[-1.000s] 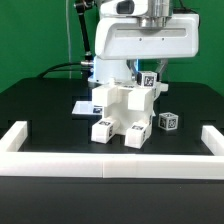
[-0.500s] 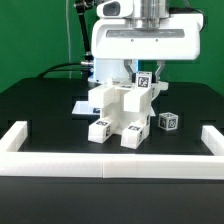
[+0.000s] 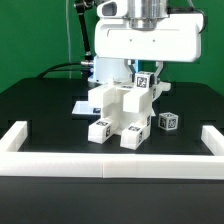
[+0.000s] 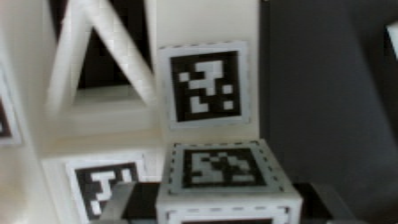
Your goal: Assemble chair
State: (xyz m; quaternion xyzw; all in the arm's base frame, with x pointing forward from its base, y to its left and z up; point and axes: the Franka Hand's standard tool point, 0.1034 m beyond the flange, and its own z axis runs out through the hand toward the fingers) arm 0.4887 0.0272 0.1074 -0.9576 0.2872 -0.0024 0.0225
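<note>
Our tool (image 3: pixel 147 72) has shifted slightly toward the exterior view's left, then settled. It grasps a tagged cube (image 3: pixel 147 83) atop the half-built chair (image 3: pixel 115 108), which stands mid-desk (image 3: pixel 45 110). We judge the cube is being seated.

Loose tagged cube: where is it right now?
The loose tagged cube sits on the black table at the exterior view's right of the partly built chair, with a small gap between them.

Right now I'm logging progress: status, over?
Gripper shut on tagged piece at chair top. Chair part-built. One loose block apart, exterior view's right.
</note>
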